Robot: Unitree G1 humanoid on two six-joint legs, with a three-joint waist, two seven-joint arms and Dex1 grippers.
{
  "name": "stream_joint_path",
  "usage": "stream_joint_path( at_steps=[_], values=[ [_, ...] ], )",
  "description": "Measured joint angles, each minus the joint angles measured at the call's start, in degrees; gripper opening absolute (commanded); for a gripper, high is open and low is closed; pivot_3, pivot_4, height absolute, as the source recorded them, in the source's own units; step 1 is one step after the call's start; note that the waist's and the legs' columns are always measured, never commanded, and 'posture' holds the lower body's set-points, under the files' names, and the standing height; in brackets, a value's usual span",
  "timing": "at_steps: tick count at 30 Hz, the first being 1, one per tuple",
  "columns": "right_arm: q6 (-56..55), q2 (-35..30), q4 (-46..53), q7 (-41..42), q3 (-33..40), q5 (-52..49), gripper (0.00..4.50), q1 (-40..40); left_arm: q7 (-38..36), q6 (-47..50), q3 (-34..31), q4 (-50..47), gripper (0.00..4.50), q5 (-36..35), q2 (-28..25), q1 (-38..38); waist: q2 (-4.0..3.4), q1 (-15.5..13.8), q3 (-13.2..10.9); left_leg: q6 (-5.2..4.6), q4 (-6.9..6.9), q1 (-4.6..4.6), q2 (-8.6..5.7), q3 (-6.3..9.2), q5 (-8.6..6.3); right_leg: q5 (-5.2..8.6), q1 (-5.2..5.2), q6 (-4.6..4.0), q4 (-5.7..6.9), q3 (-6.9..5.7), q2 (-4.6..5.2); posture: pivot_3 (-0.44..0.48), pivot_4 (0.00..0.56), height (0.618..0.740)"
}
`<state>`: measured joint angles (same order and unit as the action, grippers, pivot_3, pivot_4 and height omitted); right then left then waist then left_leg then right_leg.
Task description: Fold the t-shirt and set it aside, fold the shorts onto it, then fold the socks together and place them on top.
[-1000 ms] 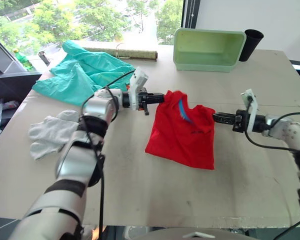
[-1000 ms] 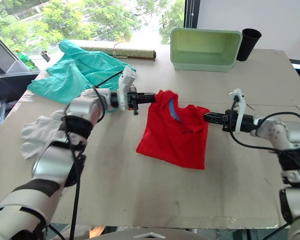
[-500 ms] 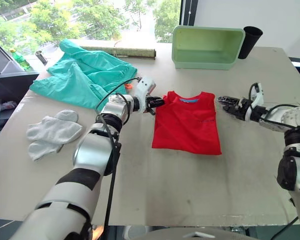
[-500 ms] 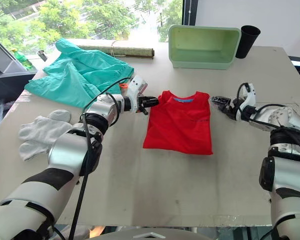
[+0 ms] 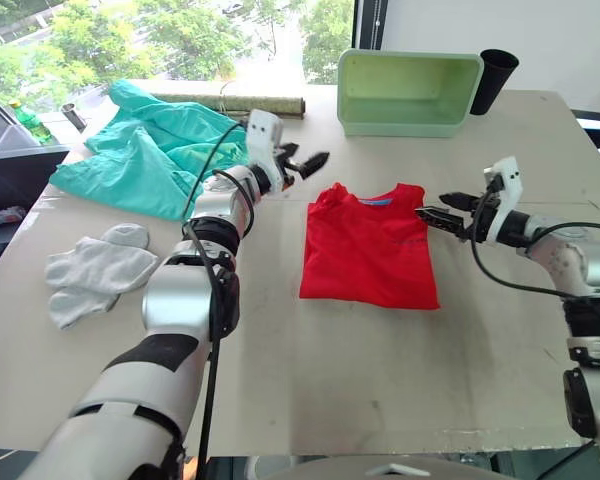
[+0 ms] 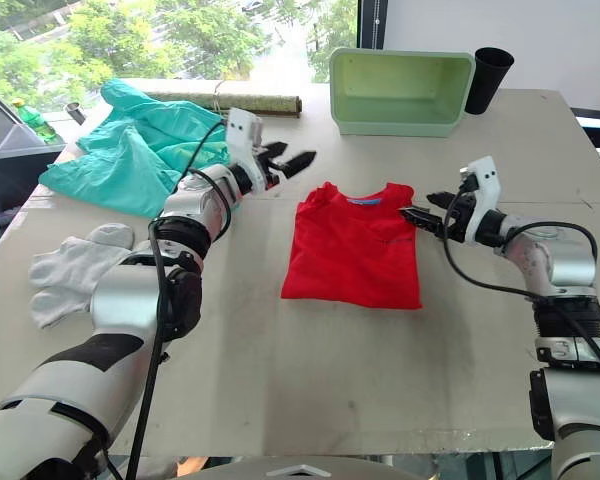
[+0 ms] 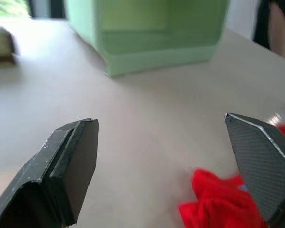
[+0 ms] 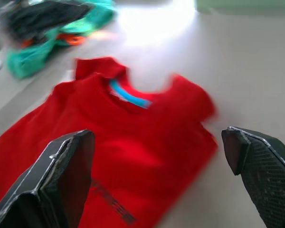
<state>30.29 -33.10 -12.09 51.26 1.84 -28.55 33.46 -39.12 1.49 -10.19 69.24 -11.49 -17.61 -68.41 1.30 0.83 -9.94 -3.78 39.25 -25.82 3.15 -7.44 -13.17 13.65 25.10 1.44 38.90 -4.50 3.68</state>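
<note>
red t-shirt [image 5: 371, 246] lying folded and flat mid-table [image 5: 310, 380], blue collar lining at its far edge, nothing holding it. left gripper [image 5: 302, 163] raised off the tabletop just beyond the shirt's far left corner, fingers spread wide, nothing between them; same wide gap plain in the left wrist view, with a red corner of cloth showing below. right gripper [image 5: 443, 214] hovering just right of the shirt's far right shoulder, fingers parted and empty, pointing in toward the cloth; from the right wrist view, spread wide over the red fabric. teal shorts [image 5: 160, 145] heaped loosely at the far left of the table, unfolded, well apart from the shirt. grey socks [image 5: 95, 272] lying together at the left edge, nearer than the shorts, also unfolded. pale green bin [image 5: 410, 92] at the far edge behind the shirt, black cup [image 5: 493, 78] just to its right, a rolled mat [image 5: 230, 102] along the far edge left of the bin.
</note>
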Motion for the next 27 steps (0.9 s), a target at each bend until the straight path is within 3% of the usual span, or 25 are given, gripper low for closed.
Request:
stream_joint_path(
  at_steps=[2, 7, 14, 22, 25, 27],
  values=[
    [-4.0, 1.9, 0.6, 2.4, -1.4, 0.8, 4.5, -1.1, 0.1, -1.2, -0.4, -2.8, 4.48, 0.0, 0.2, 0.8, 0.0, 0.0, 0.0, 0.01, 0.02, 0.0, 0.0, -0.01, 0.0, 0.0, -0.01, 0.0, 0.01, 0.01, 0.0, 0.0, 0.15, 0.74],
    [-10.6, 5.4, -1.0, 5.6, -4.0, 3.4, 4.5, -1.2, -12.2, -0.9, 5.4, -20.4, 4.48, -0.8, 4.6, 10.0, -0.03, -0.7, 0.0, 0.01, 0.16, 0.01, -0.03, -0.01, 0.01, -0.02, -0.13, 0.02, -0.04, -0.03, 0.01, 0.0, 0.15, 0.74],
    [-17.3, 8.0, -14.0, 5.7, -5.6, 9.8, 4.5, -0.5, -16.7, 1.1, 13.5, -31.4, 4.48, 1.1, 6.9, 22.0, -0.04, -0.1, 0.0, 0.03, 0.14, 0.16, 0.03, 0.01, 0.02, -0.03, -0.19, 0.01, 0.03, 0.04, -0.09, 0.0, 0.15, 0.74],
    [-19.4, 8.5, -18.4, 1.4, -5.2, 13.0, 4.5, 1.7, -6.0, -1.8, 12.3, -24.5, 4.48, 4.7, 5.2, 22.9, -0.05, -0.2, 0.0, 0.03, 0.15, 0.27, 0.03, 0.05, 0.02, -0.03, -0.35, 0.01, 0.01, 0.03, -0.03, 0.0, 0.15, 0.74],
    [-17.9, 8.9, -17.3, -0.9, -4.3, 12.9, 4.5, 1.1, 2.2, -3.4, 10.3, -21.6, 4.48, 5.5, 5.3, 22.4, -0.05, -0.3, 0.1, 0.03, 0.15, 0.36, 0.03, 0.07, 0.02, -0.03, -0.44, 0.01, 0.02, 0.03, 0.0, 0.0, 0.15, 0.74],
    [-16.9, 8.8, -15.2, -1.8, -3.5, 12.8, 4.5, -0.5, 10.1, -2.7, 5.7, -19.1, 4.48, 3.7, 5.6, 21.1, -0.04, -0.2, 0.1, 0.03, 0.15, 0.36, 0.05, 0.13, 0.02, -0.03, -0.45, 0.01, 0.02, 0.0, 0.03, 0.0, 0.15, 0.74]
  ],
)
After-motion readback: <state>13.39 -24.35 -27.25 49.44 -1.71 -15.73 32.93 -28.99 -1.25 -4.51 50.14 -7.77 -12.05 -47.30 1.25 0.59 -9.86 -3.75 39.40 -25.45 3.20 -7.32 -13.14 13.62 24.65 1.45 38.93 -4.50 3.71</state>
